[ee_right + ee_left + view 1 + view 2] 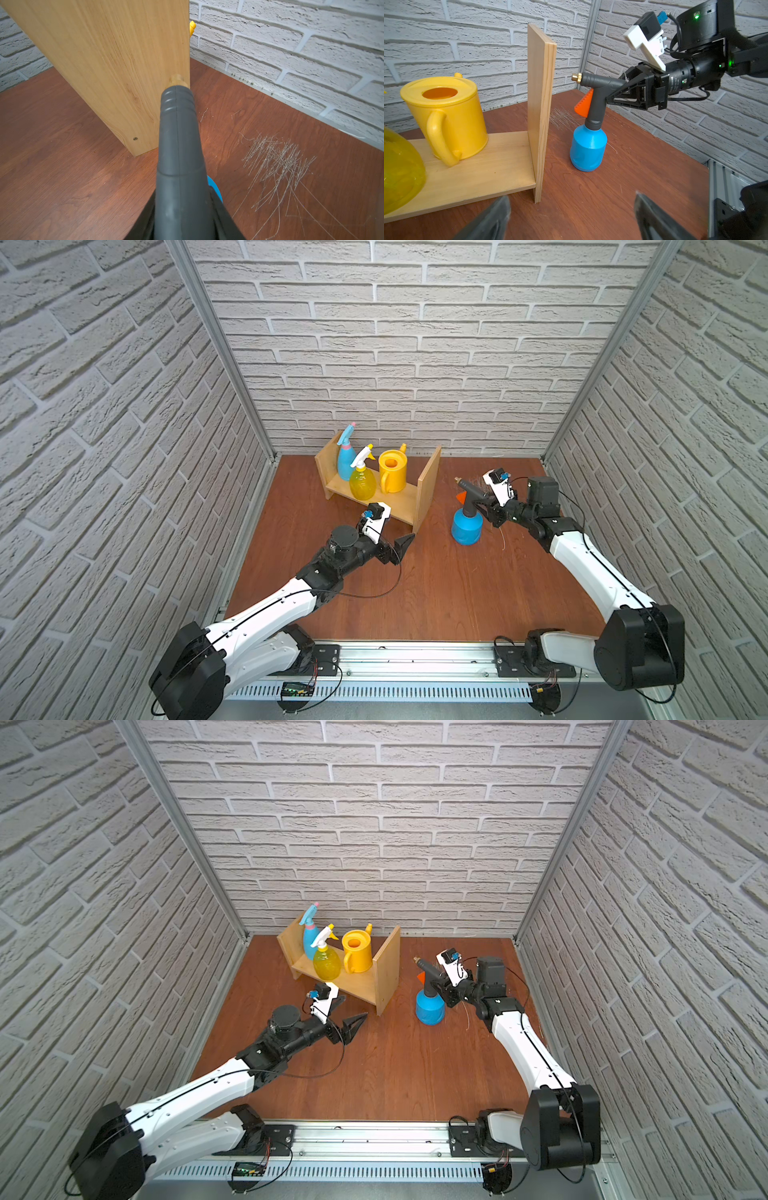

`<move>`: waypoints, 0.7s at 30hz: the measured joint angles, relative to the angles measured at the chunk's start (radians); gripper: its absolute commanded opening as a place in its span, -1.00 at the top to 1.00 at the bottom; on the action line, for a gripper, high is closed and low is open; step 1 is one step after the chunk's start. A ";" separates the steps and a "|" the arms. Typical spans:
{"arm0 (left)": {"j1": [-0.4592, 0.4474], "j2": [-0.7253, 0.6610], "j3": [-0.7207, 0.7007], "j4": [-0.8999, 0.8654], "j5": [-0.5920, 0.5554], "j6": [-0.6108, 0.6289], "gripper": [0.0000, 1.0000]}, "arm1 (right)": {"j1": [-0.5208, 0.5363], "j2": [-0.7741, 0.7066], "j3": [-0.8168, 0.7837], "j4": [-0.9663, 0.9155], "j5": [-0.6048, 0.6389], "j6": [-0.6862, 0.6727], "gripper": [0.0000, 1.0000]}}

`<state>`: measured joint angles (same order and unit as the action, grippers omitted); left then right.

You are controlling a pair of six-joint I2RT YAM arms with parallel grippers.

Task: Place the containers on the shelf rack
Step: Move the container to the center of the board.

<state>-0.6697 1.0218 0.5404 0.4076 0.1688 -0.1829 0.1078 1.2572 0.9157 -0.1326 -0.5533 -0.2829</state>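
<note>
Blue plastic pump sprayer with grey handle (466, 526), standing on desk (415, 593) | I open right pincer around its handle, to lift onto light wooden shelf rack (428, 485) | left pincer (405, 541) wide, empty.

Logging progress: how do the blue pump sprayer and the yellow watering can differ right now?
The watering can sits on the shelf rack; the pump sprayer stands on the table beside it. The can is free; the right gripper is opening around the sprayer's handle. Both stand upright.
</note>
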 measured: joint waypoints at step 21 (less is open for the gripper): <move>-0.035 -0.015 0.000 0.022 0.025 0.010 -0.96 | 0.005 -0.291 -0.300 0.131 0.089 0.244 -0.99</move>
<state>-0.7048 1.0065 0.5407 0.4297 0.1940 -0.1730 0.1123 0.9665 0.6155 -0.0017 -0.4648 -0.0391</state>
